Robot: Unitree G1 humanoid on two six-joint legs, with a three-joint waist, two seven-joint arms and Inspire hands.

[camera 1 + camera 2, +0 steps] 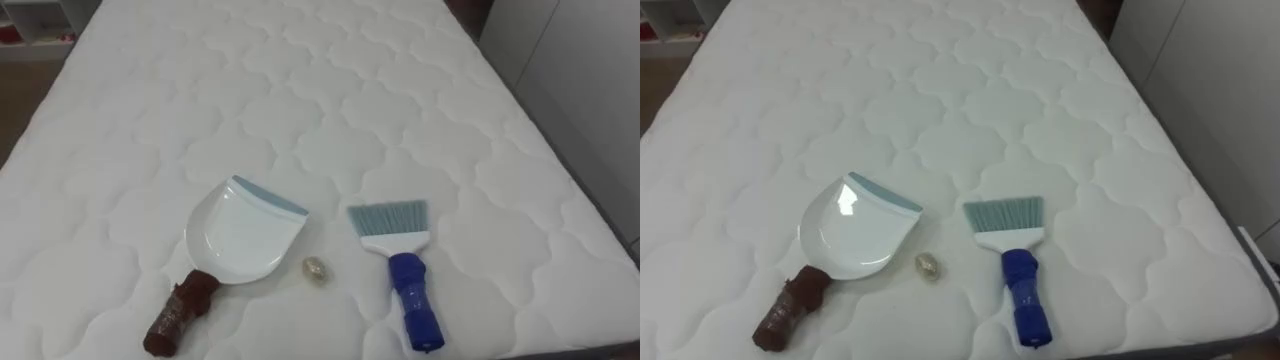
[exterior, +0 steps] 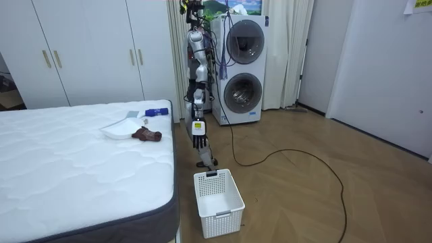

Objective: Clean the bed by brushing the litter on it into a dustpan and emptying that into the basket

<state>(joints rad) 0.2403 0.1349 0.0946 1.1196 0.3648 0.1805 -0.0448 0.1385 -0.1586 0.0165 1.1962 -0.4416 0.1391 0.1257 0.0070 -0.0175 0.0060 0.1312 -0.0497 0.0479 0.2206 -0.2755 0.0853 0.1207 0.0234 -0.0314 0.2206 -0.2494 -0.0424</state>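
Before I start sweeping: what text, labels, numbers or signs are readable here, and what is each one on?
Nothing in these pictures can be read.
Dustpan and brush: no print shows on either.
Yellow note, at the top right of the room view: too small to read.
Stacked washing machines: any markings are too small to read.

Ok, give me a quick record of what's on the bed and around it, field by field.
bed: white quilted mattress
dustpan: white, brown handle, on the robot's left
brush: blue handle, on the right, bristles pointing away from the robot
scrap: small, between dustpan and brush, apart from both
left hand: hangs at the robot's side, off the bed
basket: white, on the floor by the bed
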